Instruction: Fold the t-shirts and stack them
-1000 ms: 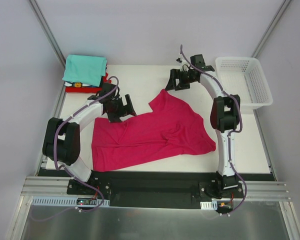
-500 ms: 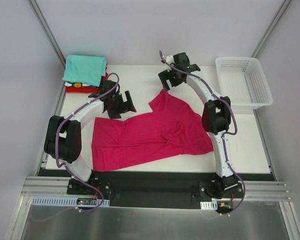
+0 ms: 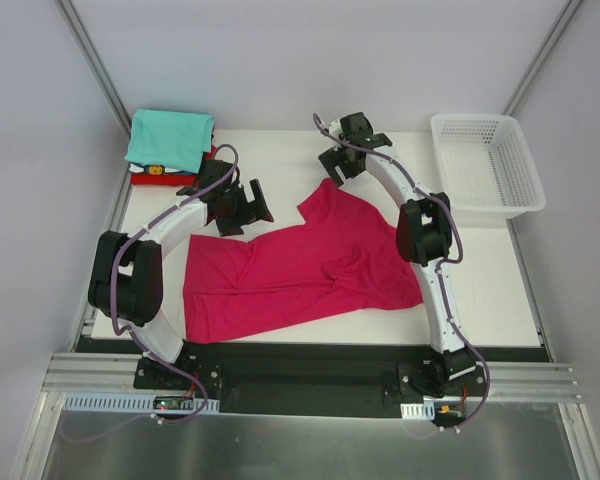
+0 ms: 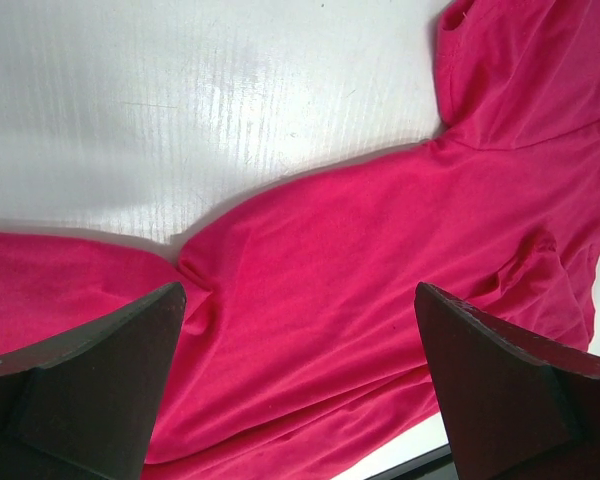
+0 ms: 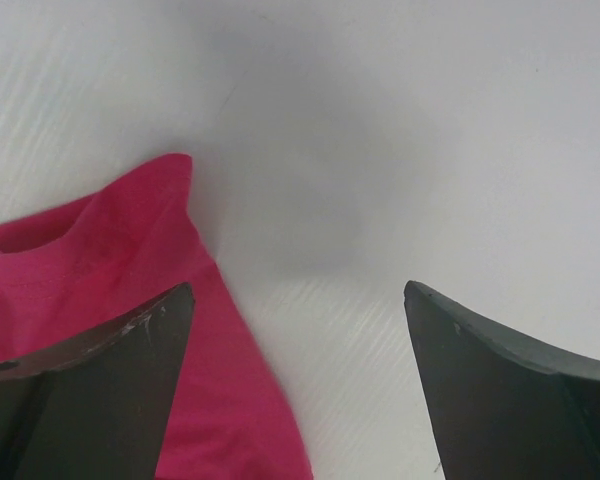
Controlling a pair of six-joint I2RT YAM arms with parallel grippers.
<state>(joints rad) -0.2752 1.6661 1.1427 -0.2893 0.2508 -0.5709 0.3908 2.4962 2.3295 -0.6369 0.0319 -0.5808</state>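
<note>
Magenta t-shirt [image 3: 310,265] lies rumpled beneath the left gripper [image 4: 298,290], whose jaws are wide. Its far corner reaches only the left finger of the right gripper [image 5: 298,290], also wide, mostly over bare table [image 5: 400,150]. Closing there risks pinching just the hem, which would slip. The white basket [image 3: 520,200], right of that gripper, shows no shirts. A teal-topped folded stack [image 3: 170,140] sits beyond the left gripper.

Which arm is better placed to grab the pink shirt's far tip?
Right: the right gripper, jaws open, is at that tip of the pink shirt; the left gripper hovers farther away.
</note>
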